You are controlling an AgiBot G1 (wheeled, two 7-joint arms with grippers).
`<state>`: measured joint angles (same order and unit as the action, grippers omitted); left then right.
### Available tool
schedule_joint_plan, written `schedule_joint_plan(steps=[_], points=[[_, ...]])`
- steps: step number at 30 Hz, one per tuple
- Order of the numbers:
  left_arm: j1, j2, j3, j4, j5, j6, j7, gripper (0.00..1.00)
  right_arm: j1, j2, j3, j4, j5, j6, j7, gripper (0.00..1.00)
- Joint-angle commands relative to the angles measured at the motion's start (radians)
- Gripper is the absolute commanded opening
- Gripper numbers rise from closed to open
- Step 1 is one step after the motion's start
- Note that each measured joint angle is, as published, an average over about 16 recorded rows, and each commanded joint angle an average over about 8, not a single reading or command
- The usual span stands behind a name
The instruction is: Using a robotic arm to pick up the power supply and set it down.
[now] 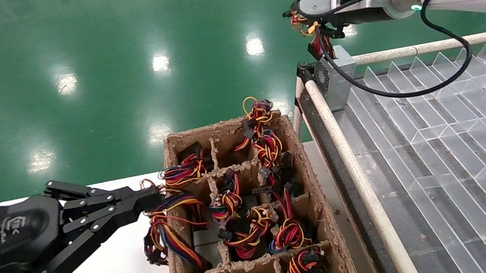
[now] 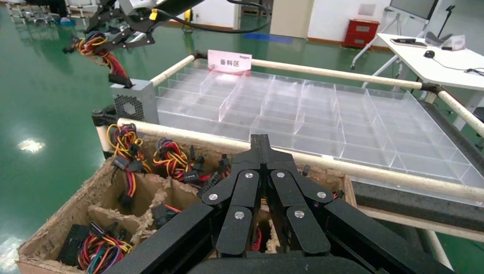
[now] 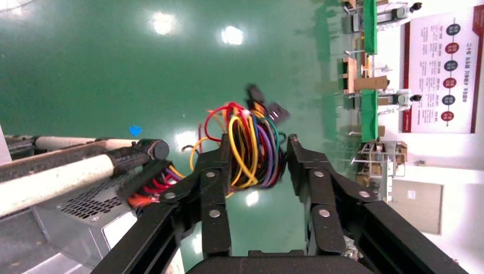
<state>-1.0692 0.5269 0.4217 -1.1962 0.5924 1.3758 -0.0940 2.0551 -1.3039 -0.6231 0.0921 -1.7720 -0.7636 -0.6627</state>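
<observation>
Only power supply (image 1: 338, 80) wires (image 3: 246, 149) between right fingers (image 3: 212, 188).

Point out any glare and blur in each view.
Head view: ceiling lights glare off the green floor. Left wrist view: a pink glint on the clear divider tray. Right wrist view: floor glare again, and the wire bundle between the right gripper jaws looks motion-blurred.

Glossy green floor (image 1: 101, 56), ceiling-light glare; white desk (image 2: 439, 60).

A brown pulp divider box (image 1: 319, 201) of wired units sits beside a clear compartment tray (image 1: 454, 140).
</observation>
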Motion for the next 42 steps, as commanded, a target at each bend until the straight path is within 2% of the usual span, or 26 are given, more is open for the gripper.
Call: schedule_joint_plan(steps=[1, 10, 18, 21, 31, 32, 39, 40, 42], points=[[0.0, 0.0, 0.0, 0.0, 0.0, 0.0, 0.0, 0.0, 0.004, -0.001, -0.002, -0.002, -0.003, -0.003, -0.004, 1.0], [0.0, 0.0, 0.0, 0.0, 0.0, 0.0, 0.0, 0.0, 0.018, 0.0, -0.005, -0.007, -0.005, -0.021, -0.001, 1.0], [0.0, 0.0, 0.0, 0.0, 0.0, 0.0, 0.0, 0.0, 0.026, 0.018, 0.016, -0.003, 0.029, -0.102, 0.006, 1.0], [0.0, 0.0, 0.0, 0.0, 0.0, 0.0, 0.0, 0.0, 0.023, 0.021, 0.018, 0.0, 0.035, -0.111, 0.007, 1.0], [0.0, 0.0, 0.0, 0.0, 0.0, 0.0, 0.0, 0.0, -0.098, 0.103, 0.061, 0.144, 0.163, -0.188, 0.107, 1.0], [0.0, 0.0, 0.0, 0.0, 0.0, 0.0, 0.0, 0.04, -0.115, 0.114, 0.066, 0.163, 0.179, -0.198, 0.121, 1.0], [0.0, 0.0, 0.0, 0.0, 0.0, 0.0, 0.0, 0.91, -0.23, 0.192, 0.103, 0.301, 0.294, -0.27, 0.218, 1.0], [0.0, 0.0, 0.0, 0.0, 0.0, 0.0, 0.0, 0.99, -0.247, 0.203, 0.108, 0.321, 0.311, -0.28, 0.233, 1.0], [0.0, 0.0, 0.0, 0.0, 0.0, 0.0, 0.0, 1.0, -0.281, 0.226, 0.119, 0.361, 0.345, -0.301, 0.261, 1.0]])
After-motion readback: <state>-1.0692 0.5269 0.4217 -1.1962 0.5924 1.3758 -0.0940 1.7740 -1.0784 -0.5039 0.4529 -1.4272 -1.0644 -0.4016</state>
